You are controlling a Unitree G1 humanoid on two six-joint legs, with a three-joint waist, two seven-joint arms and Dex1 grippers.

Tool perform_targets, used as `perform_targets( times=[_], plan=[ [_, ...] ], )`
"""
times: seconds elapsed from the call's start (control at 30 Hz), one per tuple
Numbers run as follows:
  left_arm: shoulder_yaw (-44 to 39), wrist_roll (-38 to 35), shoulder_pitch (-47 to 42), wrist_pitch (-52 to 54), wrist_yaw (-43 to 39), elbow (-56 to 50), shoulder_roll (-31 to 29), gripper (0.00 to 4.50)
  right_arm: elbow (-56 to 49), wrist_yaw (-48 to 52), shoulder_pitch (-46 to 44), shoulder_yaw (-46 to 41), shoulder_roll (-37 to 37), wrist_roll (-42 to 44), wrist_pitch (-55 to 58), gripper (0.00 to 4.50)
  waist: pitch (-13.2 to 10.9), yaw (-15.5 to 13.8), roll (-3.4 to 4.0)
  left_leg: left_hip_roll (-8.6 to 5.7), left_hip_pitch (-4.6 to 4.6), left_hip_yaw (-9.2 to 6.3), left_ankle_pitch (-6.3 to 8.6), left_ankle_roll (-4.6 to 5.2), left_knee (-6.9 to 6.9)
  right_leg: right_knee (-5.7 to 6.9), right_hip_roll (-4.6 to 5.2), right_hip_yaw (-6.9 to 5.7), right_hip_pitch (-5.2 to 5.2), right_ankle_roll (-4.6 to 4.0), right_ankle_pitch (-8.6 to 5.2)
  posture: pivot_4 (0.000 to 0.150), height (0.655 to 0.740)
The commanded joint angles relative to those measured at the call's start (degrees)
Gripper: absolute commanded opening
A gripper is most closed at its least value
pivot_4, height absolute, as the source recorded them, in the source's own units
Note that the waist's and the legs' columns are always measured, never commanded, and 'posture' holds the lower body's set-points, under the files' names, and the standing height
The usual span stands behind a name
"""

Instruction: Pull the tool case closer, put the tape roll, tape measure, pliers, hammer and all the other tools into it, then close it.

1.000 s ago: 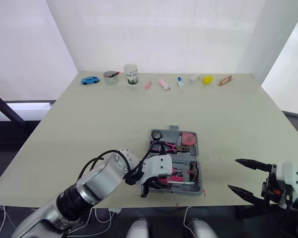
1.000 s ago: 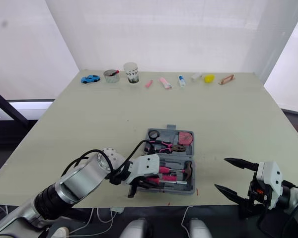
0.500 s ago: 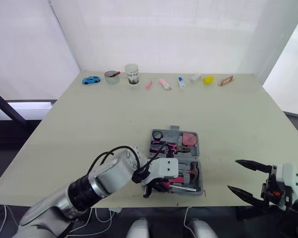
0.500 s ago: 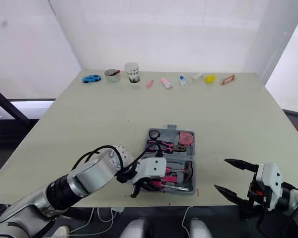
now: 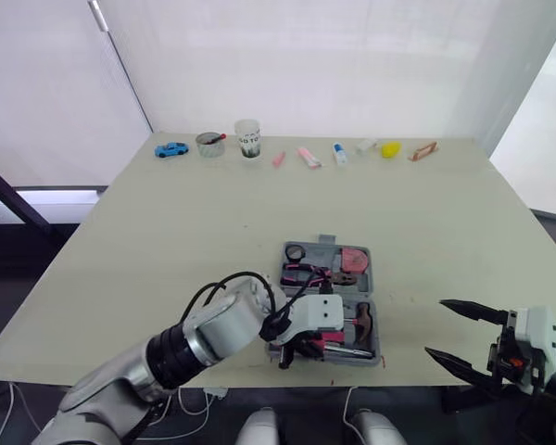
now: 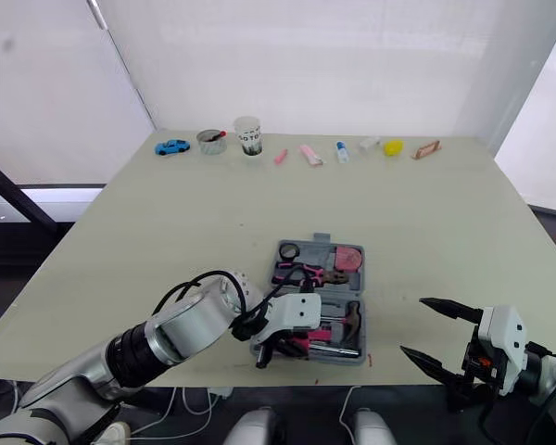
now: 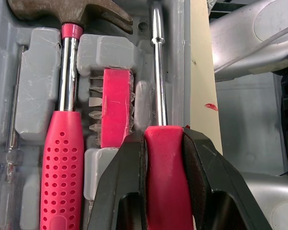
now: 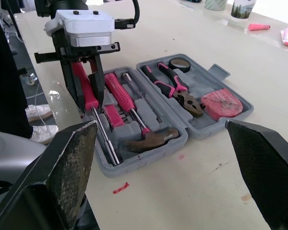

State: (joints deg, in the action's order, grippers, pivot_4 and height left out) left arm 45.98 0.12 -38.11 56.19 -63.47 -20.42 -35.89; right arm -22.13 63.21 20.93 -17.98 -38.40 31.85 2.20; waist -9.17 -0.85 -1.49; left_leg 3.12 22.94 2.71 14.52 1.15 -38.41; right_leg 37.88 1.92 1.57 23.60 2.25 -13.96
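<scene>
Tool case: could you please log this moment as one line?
left gripper shut on screwdriver | at tool case | right gripper open

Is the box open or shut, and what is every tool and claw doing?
tool case: open, flat on table
left gripper: shut on screwdriver
right gripper: open, empty
screwdriver: at case's edge slot, gripped
hammer: in its slot
pliers: in case
tape roll: in case
tape measure: in case
</scene>
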Motion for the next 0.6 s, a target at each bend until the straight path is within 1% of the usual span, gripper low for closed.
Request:
perform_targets(
  times=[0.03, 0.2, 0.23, 0.27, 0.3, 0.33, 0.6],
  plan=[
    [1.05, -0.41, -0.73, -0.16, -0.09, -0.8, 0.72, 0.59, -2.13, -0.17, 0.29, -0.48, -0.05, 0.45, -0.77, 4.5, 0.0, -0.02, 0.0, 0.0, 0.0, 0.0, 0.0, 0.0, -0.01, 0.0, 0.0, 0.0, -0.01, 0.0, 0.0, 0.15, 0.74],
    [1.39, 0.09, -0.75, -2.38, -0.61, -0.28, 0.17, 0.59, -2.14, -0.32, 0.27, -0.4, 0.01, 0.49, -0.69, 4.5, 0.0, -0.01, 0.0, -0.02, -0.01, -0.01, 0.0, 0.0, -0.02, 0.0, 0.0, 0.02, -0.02, 0.0, 0.0, 0.15, 0.74],
    [1.32, 0.24, -0.62, -2.67, -0.44, -0.3, 0.1, 1.39, -2.11, -0.34, 0.24, -0.37, 0.02, 0.52, -0.65, 4.5, 0.0, 0.0, 0.0, -0.02, -0.01, -0.01, 0.0, 0.0, -0.02, 0.0, 0.0, 0.02, -0.02, 0.0, 0.0, 0.15, 0.74],
    [1.24, 0.32, -0.54, -2.7, -0.3, -0.4, 0.11, 1.76, -2.12, -0.31, 0.27, -0.42, 0.0, 0.6, -0.62, 4.5, 0.0, 0.02, 0.0, -0.02, -0.01, -0.01, 0.0, 0.0, -0.02, 0.0, 0.0, 0.02, -0.03, 0.0, 0.0, 0.15, 0.74],
    [1.33, 0.57, -0.52, -2.89, -0.18, -0.55, 0.0, 1.76, -2.08, -0.28, 0.26, -0.46, -0.02, 0.62, -0.63, 4.5, 0.0, 0.04, 0.0, -0.02, 0.0, -0.01, 0.0, 0.0, -0.02, 0.0, 0.0, 0.02, -0.02, 0.0, 0.0, 0.15, 0.74],
    [1.31, 0.71, -0.43, -3.02, -0.07, -0.65, -0.12, 2.42, -2.0, -0.26, 0.18, -0.44, -0.04, 0.62, -0.62, 4.5, 0.0, 0.05, 0.0, -0.02, -0.01, -0.01, 0.0, 0.0, -0.02, 0.0, 0.0, 0.02, -0.02, 0.0, 0.0, 0.15, 0.74],
    [0.55, 0.35, -0.54, -4.05, -0.4, -1.42, -0.66, 2.42, -1.4, -0.39, -0.81, -0.01, 0.0, 0.46, -0.53, 4.5, 0.0, 0.08, 0.0, -0.01, -0.02, -0.02, 0.0, 0.0, -0.02, 0.03, -0.01, 0.03, -0.02, 0.0, 0.0, 0.15, 0.74]
  ],
)
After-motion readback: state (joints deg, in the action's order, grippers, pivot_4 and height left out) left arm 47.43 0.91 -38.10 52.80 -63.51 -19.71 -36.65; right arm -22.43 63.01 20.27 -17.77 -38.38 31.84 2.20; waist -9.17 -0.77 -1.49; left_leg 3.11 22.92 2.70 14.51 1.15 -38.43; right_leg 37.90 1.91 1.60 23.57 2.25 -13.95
